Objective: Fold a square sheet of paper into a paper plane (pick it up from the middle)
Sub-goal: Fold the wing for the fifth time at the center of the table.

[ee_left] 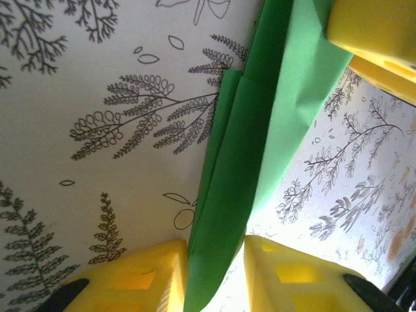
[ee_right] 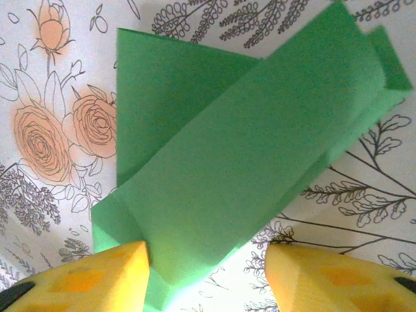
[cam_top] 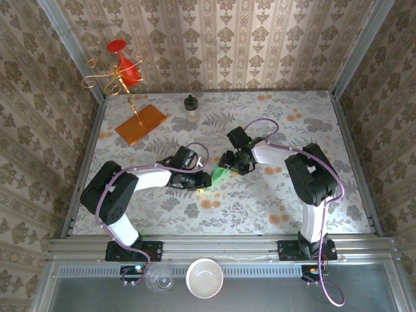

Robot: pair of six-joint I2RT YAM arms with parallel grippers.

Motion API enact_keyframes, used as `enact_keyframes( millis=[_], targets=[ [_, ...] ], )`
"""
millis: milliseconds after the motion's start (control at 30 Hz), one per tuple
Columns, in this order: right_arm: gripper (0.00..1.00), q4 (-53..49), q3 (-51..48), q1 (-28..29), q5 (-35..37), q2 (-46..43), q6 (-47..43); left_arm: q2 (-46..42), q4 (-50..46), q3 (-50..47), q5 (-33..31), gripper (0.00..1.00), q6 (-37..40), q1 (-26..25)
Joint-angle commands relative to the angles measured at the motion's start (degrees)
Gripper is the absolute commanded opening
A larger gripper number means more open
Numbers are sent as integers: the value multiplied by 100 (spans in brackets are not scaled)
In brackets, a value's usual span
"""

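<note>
While the part-folded paper plane (cam_top: 220,173) is sitting mid-tabletop (cam_top: 273,208), left fingers (ee_left: 146,276) are touching its upright fold on both sides, grip uncertain; right fingers (ee_right: 97,276) are standing half open astride its far end; pinching squarely along the crease is looking wise

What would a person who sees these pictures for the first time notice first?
The bright green folded paper at the middle of the table, between the left gripper and the right gripper. Next, the red and gold ornament at the far left corner, by an orange board.
</note>
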Motion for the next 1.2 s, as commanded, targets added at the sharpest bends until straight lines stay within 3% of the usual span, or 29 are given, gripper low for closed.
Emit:
enact_keyframes(
  millis=[0,433,700,1167],
  targets=[
    [56,-149,-227,72,278,722,-31,190,-270,70,-183,29,80,-17],
    [53,-177,-256,74,340,763,-39,229,-463,223,-261,25,189,6],
    [44,-14,-384,72,322,752,-66,292,-569,336,-253,23,195,3],
    [44,-44,-303,72,261,845,-109,55,-745,460,-261,22,168,47]
  ],
)
